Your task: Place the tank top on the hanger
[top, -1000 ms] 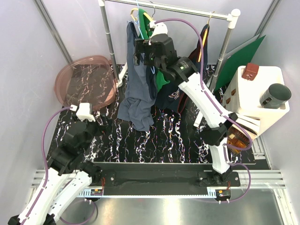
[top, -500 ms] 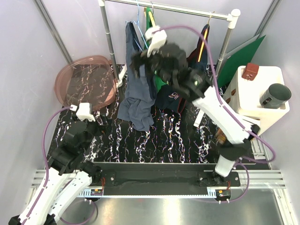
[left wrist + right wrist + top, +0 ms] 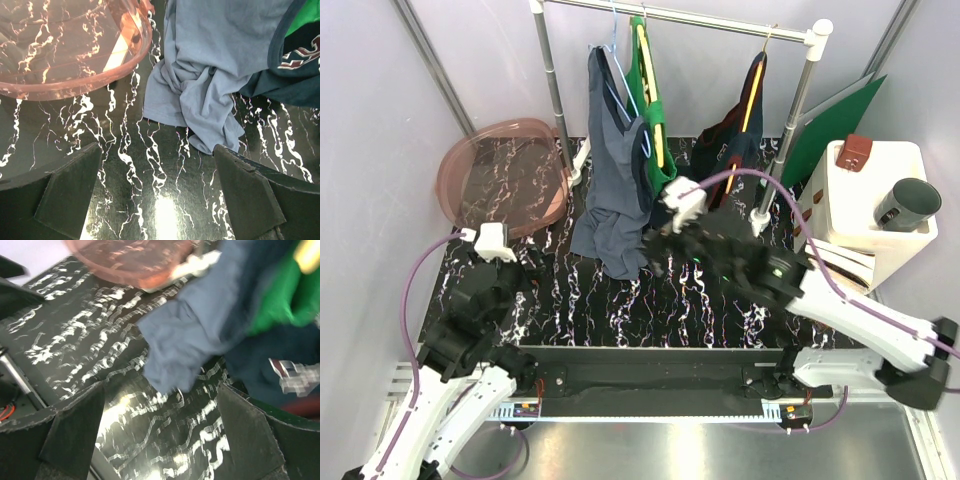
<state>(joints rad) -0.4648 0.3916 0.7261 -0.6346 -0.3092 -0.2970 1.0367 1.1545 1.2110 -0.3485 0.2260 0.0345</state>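
Top view, tank top: the tank top (image 3: 616, 150) hangs from the rail (image 3: 700, 18) in the upper middle of the frame. Its hem lies bunched on the table (image 3: 620, 310) at centre.
Top view, hanger: the hanger (image 3: 616, 70) shows as thin blue wire at the garment's neck. I cannot tell whether both straps sit on it.
Top view, neighbours: the green top (image 3: 650, 100) touches it on the right and the navy top (image 3: 735, 140) hangs further right. The pink basin (image 3: 505, 175) sits at left.
Top view, arms: the right gripper (image 3: 655, 248) is high above the table at centre, just beside the bunched hem. The left gripper (image 3: 530, 265) is at lower left, well apart from the fabric.
Left wrist, jaws: the left gripper (image 3: 160, 200) is spread wide with nothing between its fingers. The tank top (image 3: 210, 75) fills the upper middle and the basin rim is at upper left.
Right wrist, jaws: the view is blurred, but the right gripper (image 3: 160, 440) is wide apart and empty. The tank top (image 3: 195, 335) is at centre.
Step, my read: the garment looks hung, so what is left is a strap check and a clean retreat.
How I'd do it: I'd keep both jaws open and raise the right arm clear of the hem before swinging it. That way no finger snags the cloth and tugs a strap off. If a strap proves loose, I'd pinch it near the shoulder, not low on the fabric.
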